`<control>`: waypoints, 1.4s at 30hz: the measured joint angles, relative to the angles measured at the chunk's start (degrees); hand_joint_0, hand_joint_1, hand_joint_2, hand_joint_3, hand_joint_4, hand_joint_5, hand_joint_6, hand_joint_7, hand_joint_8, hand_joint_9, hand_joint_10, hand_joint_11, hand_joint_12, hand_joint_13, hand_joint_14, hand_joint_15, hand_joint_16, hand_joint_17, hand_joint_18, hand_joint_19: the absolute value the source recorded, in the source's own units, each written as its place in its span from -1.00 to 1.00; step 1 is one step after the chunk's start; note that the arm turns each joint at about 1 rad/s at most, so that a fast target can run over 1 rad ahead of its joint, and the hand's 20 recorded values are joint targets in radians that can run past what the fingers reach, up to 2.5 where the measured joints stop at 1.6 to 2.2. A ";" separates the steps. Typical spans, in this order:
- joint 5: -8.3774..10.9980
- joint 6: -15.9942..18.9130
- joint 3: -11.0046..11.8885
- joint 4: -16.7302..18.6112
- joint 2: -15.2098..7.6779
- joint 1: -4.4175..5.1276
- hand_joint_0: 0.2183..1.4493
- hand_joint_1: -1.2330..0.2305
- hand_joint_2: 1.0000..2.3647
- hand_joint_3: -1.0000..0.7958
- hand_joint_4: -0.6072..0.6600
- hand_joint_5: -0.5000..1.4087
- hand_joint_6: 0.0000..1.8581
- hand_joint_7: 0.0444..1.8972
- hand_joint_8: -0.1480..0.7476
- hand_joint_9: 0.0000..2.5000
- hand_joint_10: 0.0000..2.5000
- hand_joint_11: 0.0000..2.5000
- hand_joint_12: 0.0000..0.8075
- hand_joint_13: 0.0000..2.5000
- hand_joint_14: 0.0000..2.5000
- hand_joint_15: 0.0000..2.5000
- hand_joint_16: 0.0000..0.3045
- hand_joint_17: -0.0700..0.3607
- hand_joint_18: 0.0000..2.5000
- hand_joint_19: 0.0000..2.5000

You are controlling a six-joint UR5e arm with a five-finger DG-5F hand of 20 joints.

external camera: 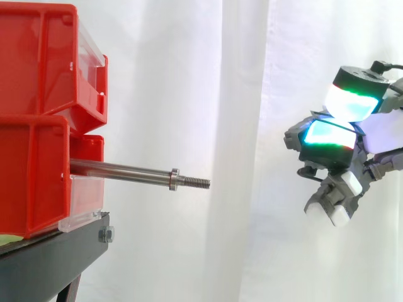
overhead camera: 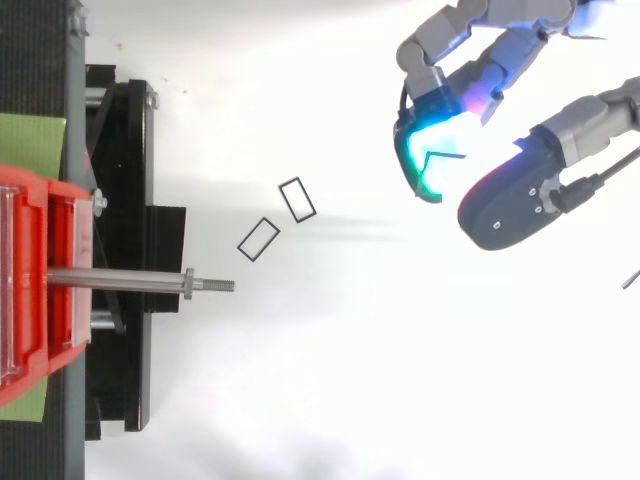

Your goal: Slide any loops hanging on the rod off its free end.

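Note:
A bare metal rod [external camera: 119,170] sticks out level to the right from the lower red bin [external camera: 31,176]. It carries a collar near its threaded tip [overhead camera: 215,285], and nothing hangs on it. Two thin black rectangular loops [overhead camera: 259,239] [overhead camera: 297,199] lie flat on the white floor, just beyond the rod's free end. My hand [external camera: 330,141] hovers far to the right of the rod, a little above its height. Its fingers are loosely bent with cyan-green glowing pads, the thumb [overhead camera: 510,205] is closed against them, and it holds a thin black loop.
Two red bins [external camera: 44,63] are stacked on a black stand [external camera: 56,251] at the left. A white curtain hangs behind. A wide gap of white floor separates the rod's tip from my hand.

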 measured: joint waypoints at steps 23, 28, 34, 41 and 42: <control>0.00 -0.01 -0.01 1.18 0.00 0.00 -0.35 -0.24 -0.98 -0.32 0.13 -0.70 -0.12 0.39 0.05 -0.28 -0.99 -0.55 -0.19 -0.46 -1.00 -1.00 -0.67 -0.15 -0.41 -0.88; 0.00 -0.02 -0.01 1.19 0.00 0.00 -0.36 -0.24 -0.98 -0.31 0.13 -0.71 -0.12 0.38 0.05 -0.28 -0.99 -0.55 -0.19 -0.47 -1.00 -1.00 -0.67 -0.14 -0.42 -0.88; 0.00 -0.02 0.00 1.19 0.01 0.00 -0.36 -0.24 -0.98 -0.30 0.13 -0.70 -0.12 0.39 0.06 -0.28 -0.99 -0.55 -0.19 -0.47 -1.00 -1.00 -0.67 -0.14 -0.42 -0.88; 0.00 -0.01 0.00 1.18 0.00 0.01 -0.36 -0.24 -0.98 -0.30 0.14 -0.70 -0.12 0.40 0.05 -0.28 -0.99 -0.54 -0.18 -0.47 -1.00 -1.00 -0.67 -0.14 -0.41 -0.87; 0.00 -0.01 0.00 1.18 0.00 0.01 -0.36 -0.25 -0.98 -0.29 0.13 -0.70 -0.12 0.39 0.06 -0.28 -0.99 -0.54 -0.18 -0.47 -1.00 -1.00 -0.67 -0.14 -0.41 -0.87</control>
